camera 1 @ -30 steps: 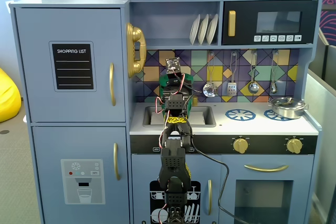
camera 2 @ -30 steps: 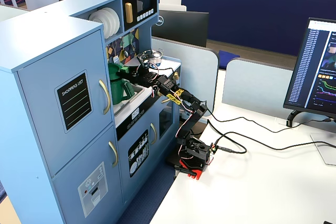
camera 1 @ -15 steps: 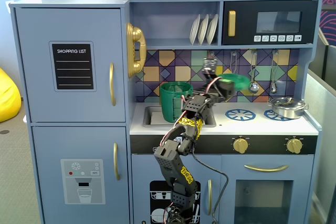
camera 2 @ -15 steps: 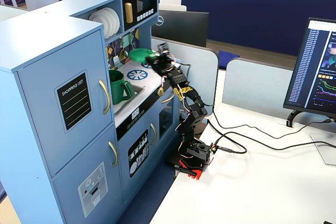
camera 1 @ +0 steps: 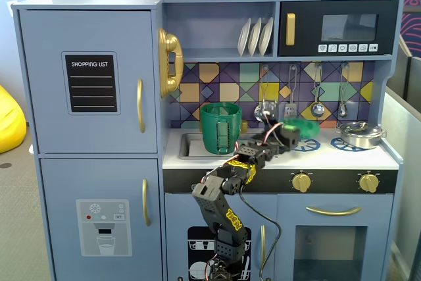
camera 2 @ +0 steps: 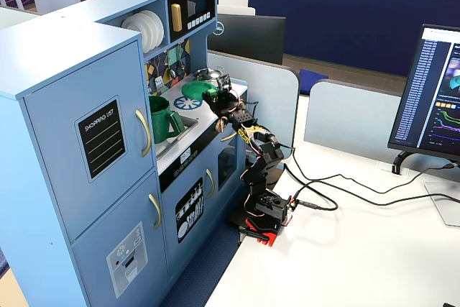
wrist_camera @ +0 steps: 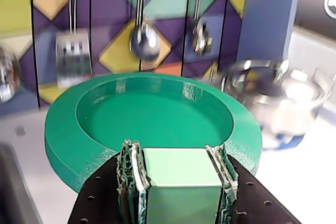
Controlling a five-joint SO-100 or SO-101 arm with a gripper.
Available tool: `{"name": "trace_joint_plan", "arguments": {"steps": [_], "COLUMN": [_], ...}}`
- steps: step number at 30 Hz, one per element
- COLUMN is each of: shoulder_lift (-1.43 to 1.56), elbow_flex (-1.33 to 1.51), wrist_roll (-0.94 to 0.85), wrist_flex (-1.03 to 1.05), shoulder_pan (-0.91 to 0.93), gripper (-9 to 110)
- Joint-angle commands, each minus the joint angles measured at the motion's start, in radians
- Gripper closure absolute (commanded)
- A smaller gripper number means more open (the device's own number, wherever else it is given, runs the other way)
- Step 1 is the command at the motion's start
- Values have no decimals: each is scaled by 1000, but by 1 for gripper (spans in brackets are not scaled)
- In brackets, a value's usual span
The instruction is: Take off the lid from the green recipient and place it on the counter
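My gripper [wrist_camera: 178, 153] is shut on the pale square knob [wrist_camera: 181, 169] of the round green lid [wrist_camera: 152, 114]. In a fixed view the gripper [camera 1: 288, 136] holds the lid [camera 1: 301, 127] over the white counter [camera 1: 263, 157], above a blue burner ring [camera 1: 308, 144] to the right of the sink. I cannot tell whether the lid touches the counter. The tall dark-green recipient [camera 1: 220, 127] stands open at the sink, to the left of the lid. In the other fixed view the lid [camera 2: 192, 91] is beyond the recipient [camera 2: 164, 120], with the gripper [camera 2: 213, 95] beside it.
A steel pot [camera 1: 360, 134] sits on the right burner ring, close to the lid's right edge [wrist_camera: 278, 98]. Metal utensils [camera 1: 318, 106] hang on the tiled back wall behind the lid. The sink [camera 1: 187, 146] lies left of it.
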Motion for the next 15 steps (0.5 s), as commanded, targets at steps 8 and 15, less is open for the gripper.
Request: {"name": "trace_joint_plan", "arguments": {"steps": [8, 15], "shoulder_lift": [-121, -132], "elbow_flex": [52, 78], "wrist_roll": [-40, -49], "wrist_flex": [-213, -219], "shoulder_pan": [29, 26], "gripper": [101, 101]}}
